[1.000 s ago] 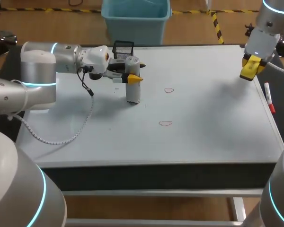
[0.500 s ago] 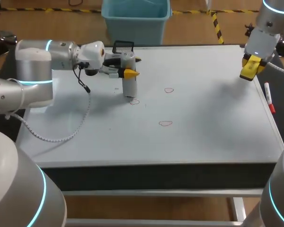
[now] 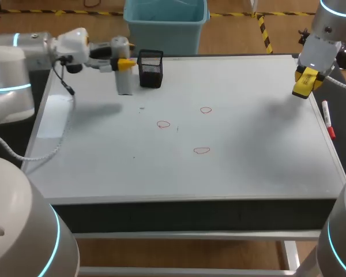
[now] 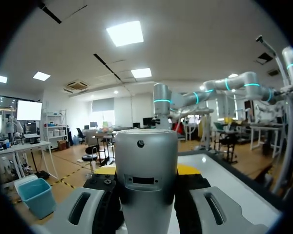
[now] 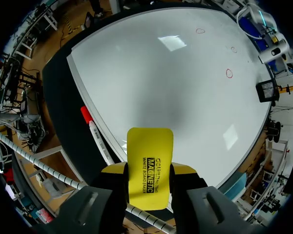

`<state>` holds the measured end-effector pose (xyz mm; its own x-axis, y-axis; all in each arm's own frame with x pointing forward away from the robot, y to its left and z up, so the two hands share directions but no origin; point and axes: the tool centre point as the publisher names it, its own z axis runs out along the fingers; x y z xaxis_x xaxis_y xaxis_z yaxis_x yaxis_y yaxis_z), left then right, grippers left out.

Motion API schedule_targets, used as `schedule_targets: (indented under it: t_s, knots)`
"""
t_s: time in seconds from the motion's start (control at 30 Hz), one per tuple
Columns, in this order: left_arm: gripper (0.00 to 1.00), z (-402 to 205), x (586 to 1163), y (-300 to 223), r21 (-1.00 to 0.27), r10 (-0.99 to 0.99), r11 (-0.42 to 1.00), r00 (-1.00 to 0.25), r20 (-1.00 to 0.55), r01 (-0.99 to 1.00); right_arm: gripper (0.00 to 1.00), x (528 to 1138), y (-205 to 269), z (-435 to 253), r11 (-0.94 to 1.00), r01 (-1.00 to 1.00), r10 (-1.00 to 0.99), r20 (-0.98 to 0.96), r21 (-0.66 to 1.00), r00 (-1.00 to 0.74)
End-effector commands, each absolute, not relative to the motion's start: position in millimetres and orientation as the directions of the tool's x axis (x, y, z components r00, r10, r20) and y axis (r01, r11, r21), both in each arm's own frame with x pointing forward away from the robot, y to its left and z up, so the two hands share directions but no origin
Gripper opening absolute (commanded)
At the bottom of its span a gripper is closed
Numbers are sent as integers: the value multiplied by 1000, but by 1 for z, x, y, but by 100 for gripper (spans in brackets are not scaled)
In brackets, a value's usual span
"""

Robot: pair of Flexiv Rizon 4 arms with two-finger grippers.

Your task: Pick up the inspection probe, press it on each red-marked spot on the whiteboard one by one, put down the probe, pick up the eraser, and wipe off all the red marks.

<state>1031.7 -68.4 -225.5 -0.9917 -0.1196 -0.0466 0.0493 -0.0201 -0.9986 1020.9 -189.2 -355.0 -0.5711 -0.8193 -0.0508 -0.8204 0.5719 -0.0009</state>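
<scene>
Holder, black wire mesh (image 3: 150,68): upright at the far left of the whiteboard (image 3: 248,133), just beside the left pincer (image 3: 122,63). Whether anything is inside cannot be made out from the head view. In the right wrist view it is a small dark box at the board's far edge, too small to see into.

Inspection probe (image 3: 124,83): silver-grey cylinder, upright, clamped from both sides by the yellow-tipped fingers of the left pincer. It sits close to the mesh holder, on the side away from the board's middle. Its lower end is clear of the board. In the left wrist view its body (image 4: 146,180) fills the space between the fingers (image 4: 188,169) and hides the board beneath.

Eraser (image 3: 303,88): yellow block, gripped between the fingers of the right pincer (image 3: 307,78), over the far right corner of the counter (image 3: 179,208). In the right wrist view it stands out ahead of the pincer (image 5: 149,170), printed face (image 5: 150,156) toward the camera, covering part of the counter edge.

Red marks, three small outlined rings: one far (image 3: 205,109), one left (image 3: 163,124), one near (image 3: 202,150), all around the board's middle, well apart from both pincers.

Marker, red-capped (image 3: 327,119): lying along the board's right edge, near the right pincer; to the left of the eraser in the right wrist view (image 5: 94,130).
</scene>
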Motion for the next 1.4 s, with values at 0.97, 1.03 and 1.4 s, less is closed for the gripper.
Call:
schedule_targets:
  t_s: [0.97,1.03,1.4]
  knots:
    - [0,-228,1084,82,-999,-333,24,-942,-37,31,0,1021,-190,-354,571,-821,-820,-48,-2,-570]
    - [0,-228,1086,88,-999,-337,22,-941,-37,31,0,1021,-190,-354,571,-821,-820,-48,-2,-570]
    - [0,-228,1086,88,-999,-337,22,-941,-37,31,0,1021,-190,-354,571,-821,-820,-48,-2,-570]
